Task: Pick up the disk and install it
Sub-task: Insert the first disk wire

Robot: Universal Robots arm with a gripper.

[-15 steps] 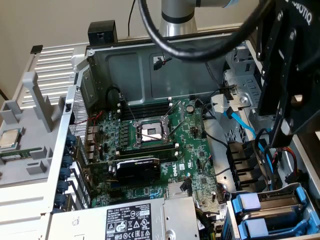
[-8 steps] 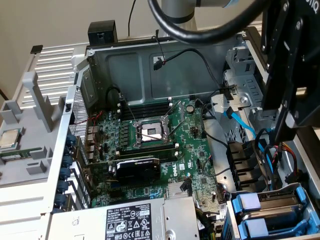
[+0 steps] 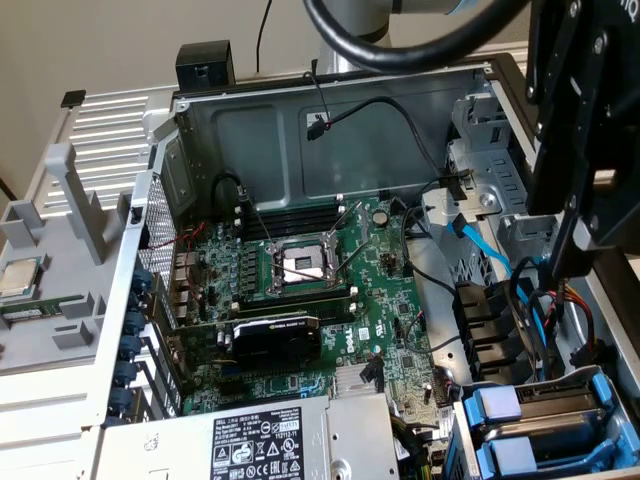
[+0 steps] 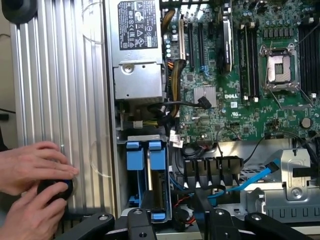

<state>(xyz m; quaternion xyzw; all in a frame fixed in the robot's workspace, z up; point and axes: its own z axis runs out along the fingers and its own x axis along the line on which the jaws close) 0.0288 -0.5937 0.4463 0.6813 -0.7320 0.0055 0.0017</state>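
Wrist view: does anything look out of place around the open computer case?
Yes. A person's hands rest on the ribbed grey panel beside the case, cupping a small dark object. Hands this near the work area stand out. Inside the case nothing looks spilled or broken.

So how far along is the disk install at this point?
Done: nothing I can confirm. Two blue-fronted carriers sit in the drive bay, but I can't tell whether either is the disk, seated home. In hand: nothing; the gripper is open and empty above that bay. Left: pickup and install both unproven. A person's hands are at the case edge on a small black object.
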